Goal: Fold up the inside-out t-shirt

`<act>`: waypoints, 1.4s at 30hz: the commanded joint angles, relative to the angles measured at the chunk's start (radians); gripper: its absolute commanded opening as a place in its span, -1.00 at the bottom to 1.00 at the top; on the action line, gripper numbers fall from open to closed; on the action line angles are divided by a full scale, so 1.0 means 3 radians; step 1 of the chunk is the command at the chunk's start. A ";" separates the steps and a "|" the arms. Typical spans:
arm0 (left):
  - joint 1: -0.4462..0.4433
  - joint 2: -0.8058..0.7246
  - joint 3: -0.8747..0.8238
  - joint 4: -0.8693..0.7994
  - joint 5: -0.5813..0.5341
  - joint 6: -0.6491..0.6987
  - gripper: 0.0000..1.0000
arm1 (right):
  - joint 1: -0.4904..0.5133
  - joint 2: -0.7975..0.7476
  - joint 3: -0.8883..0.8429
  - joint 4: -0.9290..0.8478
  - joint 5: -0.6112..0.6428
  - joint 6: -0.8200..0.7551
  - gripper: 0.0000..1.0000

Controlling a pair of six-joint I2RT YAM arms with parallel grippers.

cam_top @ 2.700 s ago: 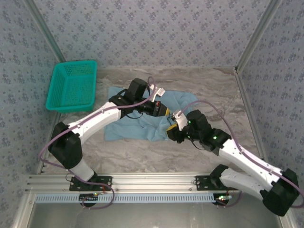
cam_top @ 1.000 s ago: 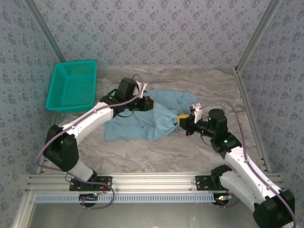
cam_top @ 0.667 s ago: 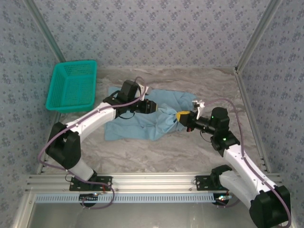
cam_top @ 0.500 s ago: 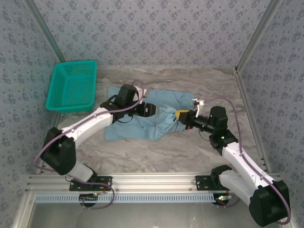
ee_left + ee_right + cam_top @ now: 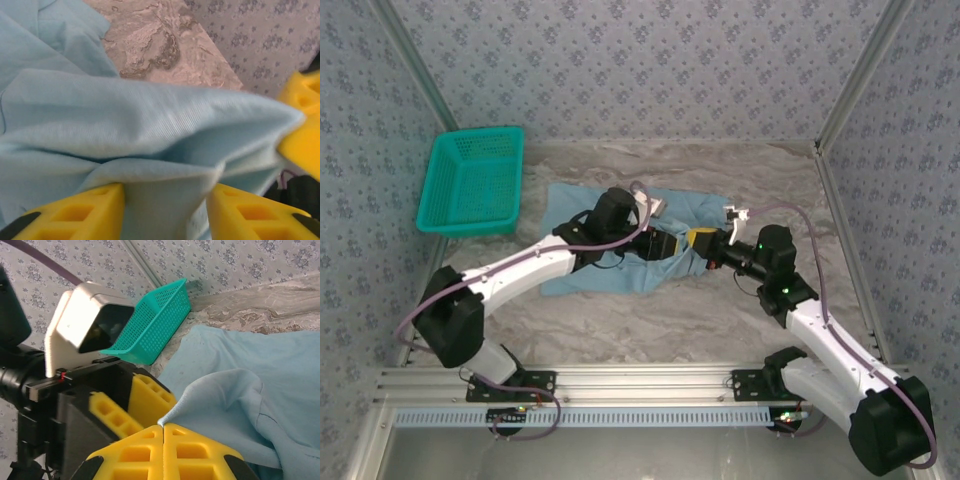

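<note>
**Left gripper [image 5: 667,244] has swung right to meet the right gripper [image 5: 698,238] at a raised fold**

Half a second ago the left gripper sat over the shirt's middle. Its arm has since reached further right, and its fingertips now sit just beside the right gripper's. The right arm has barely shifted.

Both arms rise from their bases at the near edge of the marbled table [image 5: 650,322] and angle inward. The right gripper is clamped tight. In the right wrist view its yellow fingers [image 5: 135,450] press together with a hemmed edge of the inside-out t-shirt [image 5: 575,200] pinched at their tips, lifting the cloth into a small peak.

Just beyond, the left gripper's jaws stand partway apart. The left wrist view shows a bunch of the light blue fabric filling the gap between the yellow fingers. I cannot tell whether it is actually gripped. The fabric stretches from there to the right gripper's yellow tip at the right edge of that view.

The rest of the t-shirt lies spread and rumpled on the middle of the table, under and behind both grippers. Its left part is flat and its right side is drawn up toward the pinch.

Farther left, near the back corner, a teal mesh basket [image 5: 472,180] stands well apart from the shirt.
</note>
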 commanded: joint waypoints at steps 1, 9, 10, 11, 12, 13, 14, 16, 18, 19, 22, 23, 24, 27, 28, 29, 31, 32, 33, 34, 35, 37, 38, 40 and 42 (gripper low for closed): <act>-0.0024 0.0084 0.0261 0.0088 0.0101 0.0081 -0.28 | 0.0019 -0.0040 0.0011 0.0082 0.0062 0.0025 -1.00; 0.0197 -0.0317 -0.0004 0.0179 0.0385 0.0254 -0.92 | -0.0111 -0.0209 0.0133 -0.0707 0.0500 -0.0153 -1.00; 0.0266 -0.0413 -0.0099 0.0213 0.0442 0.0266 -0.95 | -0.0155 -0.0222 0.0137 -0.0757 0.0532 -0.0136 -1.00; 0.0327 -0.0499 -0.0187 0.0246 0.0493 0.0272 -0.98 | -0.0181 -0.0217 0.0137 -0.0772 0.0529 -0.0129 -1.00; 0.0400 -0.0585 -0.0280 0.0292 0.0538 0.0276 -1.00 | -0.0193 -0.0211 0.0131 -0.0748 0.0511 -0.0116 -1.00; 0.0457 -0.0663 -0.0370 0.0324 0.0579 0.0290 -1.00 | -0.0195 -0.0203 0.0116 -0.0701 0.0500 -0.0112 -1.00; 0.0507 -0.0720 -0.0427 0.0331 0.0604 0.0311 -1.00 | -0.0195 -0.0192 0.0101 -0.0658 0.0495 -0.0100 -1.00; 0.0589 -0.0821 -0.0562 0.0336 0.0619 0.0350 -1.00 | -0.0192 -0.0175 0.0080 -0.0585 0.0472 -0.0089 -1.00; 0.0650 -0.0866 -0.0673 0.0349 0.0611 0.0356 -1.00 | -0.0190 -0.0178 0.0042 -0.0509 0.0460 -0.0076 -1.00; 0.0677 -0.0873 -0.0703 0.0332 0.0599 0.0367 -1.00 | -0.0190 -0.0178 0.0023 -0.0467 0.0433 -0.0073 -1.00; 0.0716 -0.0864 -0.0761 0.0237 0.0471 0.0450 -0.97 | -0.0192 -0.0182 -0.0006 -0.0393 0.0402 -0.0073 -1.00; 0.0717 -0.0856 -0.0780 0.0216 0.0430 0.0485 -0.97 | -0.0188 -0.0183 -0.0014 -0.0363 0.0375 -0.0074 -1.00; 0.0718 -0.0847 -0.0815 0.0232 0.0414 0.0526 -0.96 | -0.0188 -0.0183 -0.0026 -0.0320 0.0355 -0.0062 -1.00; 0.0718 -0.0854 -0.0951 0.0435 0.0473 0.0490 -1.00 | -0.0192 -0.0149 -0.0053 -0.0276 0.0396 0.0011 -1.00; 0.0717 -0.0875 -0.0996 0.0561 0.0577 0.0448 -1.00 | -0.0191 -0.0127 -0.0021 -0.0353 0.0531 0.0027 -1.00; 0.0719 -0.0903 -0.1029 0.0677 0.0683 0.0413 -1.00 | -0.0173 -0.0105 0.0026 -0.0497 0.0626 0.0029 -1.00; 0.0717 -0.0982 -0.1102 0.0999 0.0924 0.0310 -1.00 | -0.0085 -0.0045 0.0146 -0.0837 0.0877 -0.0134 -1.00; 0.0717 -0.1010 -0.1121 0.1126 0.1027 0.0271 -1.00 | -0.0024 -0.0022 0.0198 -0.0944 0.0978 -0.0244 -1.00; 0.0712 -0.1038 -0.1138 0.1268 0.1114 0.0224 -1.00 | 0.0065 0.0011 0.0260 -0.1052 0.1074 -0.0376 -0.95; 0.0713 -0.1052 -0.1127 0.1381 0.1211 0.0190 -1.00 | 0.0164 0.0055 0.0323 -0.1152 0.1171 -0.0508 -0.85; 0.0711 -0.1058 -0.1111 0.1444 0.1282 0.0179 -1.00 | 0.0244 0.0088 0.0408 -0.1286 0.1266 -0.0619 -0.74; 0.0712 -0.1070 -0.1037 0.1482 0.1393 0.0228 -1.00 | 0.0453 0.0192 0.0588 -0.1598 0.1506 -0.0902 -0.50; 0.0712 -0.1071 -0.1005 0.1455 0.1419 0.0284 -1.00 | 0.0521 0.0227 0.0661 -0.1709 0.1568 -0.1031 -0.42; 0.0712 -0.1069 -0.0909 0.1335 0.1461 0.0427 -1.00 | 0.0668 0.0252 0.0779 -0.1879 0.1629 -0.1254 -0.26; 0.0711 -0.1063 -0.0823 0.1157 0.1468 0.0571 -1.00 | 0.0747 0.0239 0.0828 -0.1929 0.1565 -0.1408 -0.04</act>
